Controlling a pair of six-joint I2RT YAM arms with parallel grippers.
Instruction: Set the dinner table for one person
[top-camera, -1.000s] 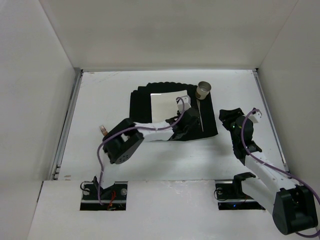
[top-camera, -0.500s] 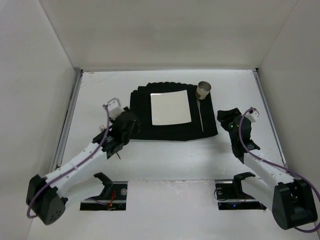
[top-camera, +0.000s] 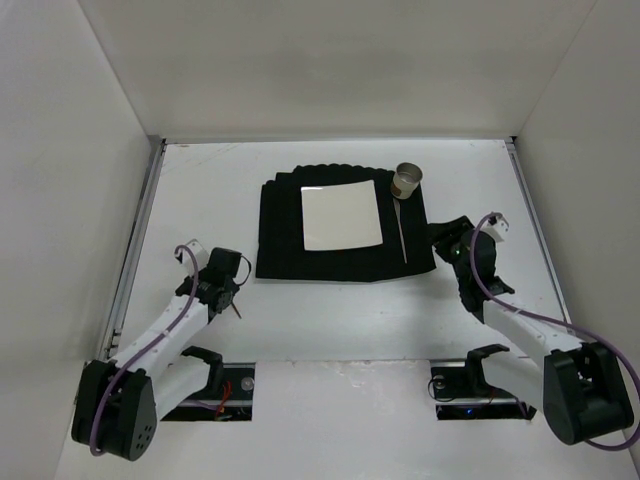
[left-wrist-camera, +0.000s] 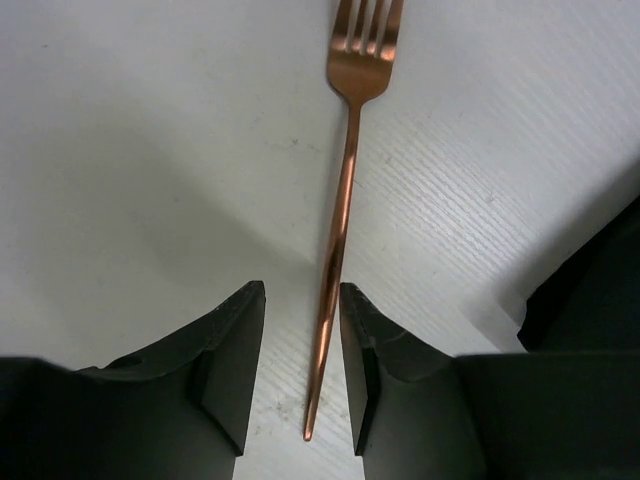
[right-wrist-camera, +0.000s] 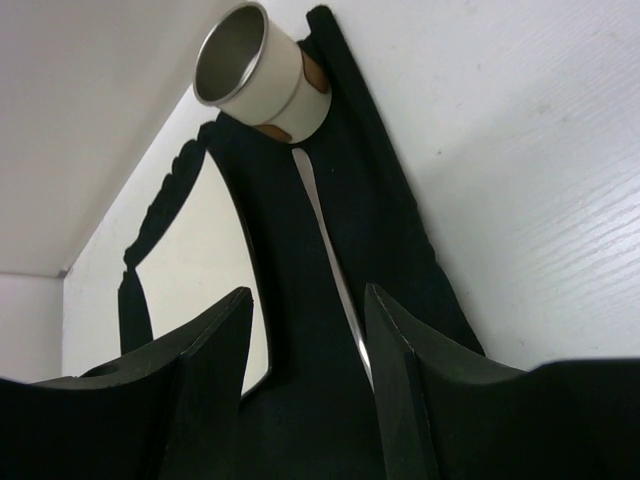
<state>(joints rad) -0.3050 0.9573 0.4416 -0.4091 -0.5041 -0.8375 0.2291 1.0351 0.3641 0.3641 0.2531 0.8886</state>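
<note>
1. L gripper (left-wrist-camera: 298, 292) sits low over the dinner table (top-camera: 200, 180), near-left. Jaws are partly apart and clamp nothing. A copper fork (left-wrist-camera: 345, 180) lies flat on the table, handle end in the gap.
2. R gripper (right-wrist-camera: 307, 292) is at the right edge of the mat (right-wrist-camera: 370, 200), jaws apart, empty.
3. Mid-table, the black mat holds a white square plate (top-camera: 340, 215), w/ a slim silver utensil (right-wrist-camera: 325, 230) to its right.
4. Cup (right-wrist-camera: 255, 65) stands at the mat's far-right corner.

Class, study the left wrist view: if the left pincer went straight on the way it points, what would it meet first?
The left pincer would probably meet the copper fork, lying on the dinner table between its fingers; depth is unclear.
</note>
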